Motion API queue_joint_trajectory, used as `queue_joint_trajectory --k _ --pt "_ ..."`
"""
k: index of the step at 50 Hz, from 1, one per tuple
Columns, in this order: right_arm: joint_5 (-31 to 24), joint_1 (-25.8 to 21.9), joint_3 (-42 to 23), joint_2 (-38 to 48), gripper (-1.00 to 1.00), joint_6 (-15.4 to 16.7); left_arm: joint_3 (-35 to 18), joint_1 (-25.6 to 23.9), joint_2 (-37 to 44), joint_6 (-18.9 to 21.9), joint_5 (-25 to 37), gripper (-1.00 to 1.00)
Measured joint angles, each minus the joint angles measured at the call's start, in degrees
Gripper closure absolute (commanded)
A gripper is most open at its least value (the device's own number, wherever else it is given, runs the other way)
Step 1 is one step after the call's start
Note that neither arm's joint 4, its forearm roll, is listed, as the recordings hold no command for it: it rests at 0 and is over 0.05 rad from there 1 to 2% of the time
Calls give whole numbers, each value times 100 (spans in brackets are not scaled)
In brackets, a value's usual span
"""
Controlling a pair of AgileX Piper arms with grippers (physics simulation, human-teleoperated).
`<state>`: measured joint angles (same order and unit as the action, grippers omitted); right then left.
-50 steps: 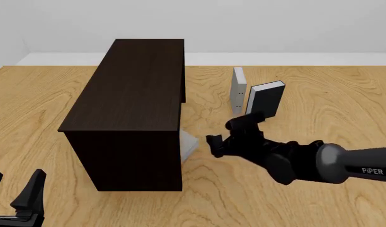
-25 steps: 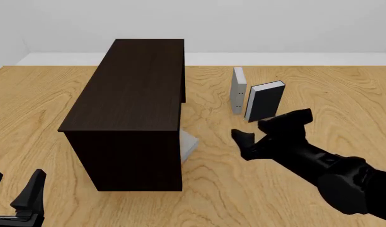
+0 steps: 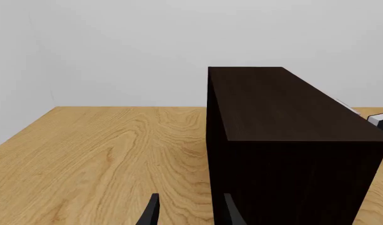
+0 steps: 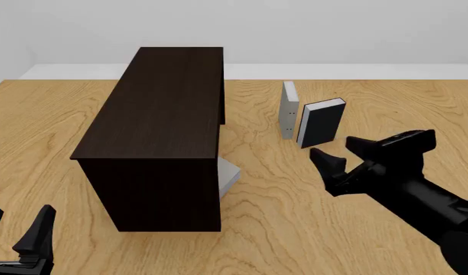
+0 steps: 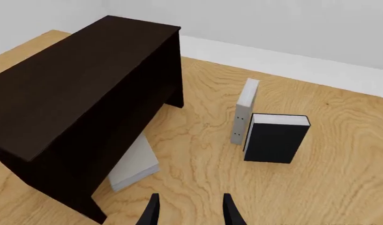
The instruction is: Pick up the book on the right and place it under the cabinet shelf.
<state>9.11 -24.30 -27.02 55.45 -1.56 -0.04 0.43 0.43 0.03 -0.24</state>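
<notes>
A black-covered book [image 4: 323, 125] with white page edges is standing on the wooden table [image 4: 356, 229], tilting slightly, just beside a thin light-grey book [image 4: 288, 109] that is standing upright on its left, while a white wall [image 4: 333, 28] is rising behind the table's far edge.

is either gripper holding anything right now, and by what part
Nothing is held. The right gripper is open in the air near the black book, touching nothing; the left gripper is open and empty too.
</notes>
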Motion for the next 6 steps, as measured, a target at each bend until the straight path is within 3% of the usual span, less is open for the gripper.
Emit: queue_joint_trajectory --k 6 --pt "-169 49 3 -292 -100 43 0 -1 3 15 -5 -100"
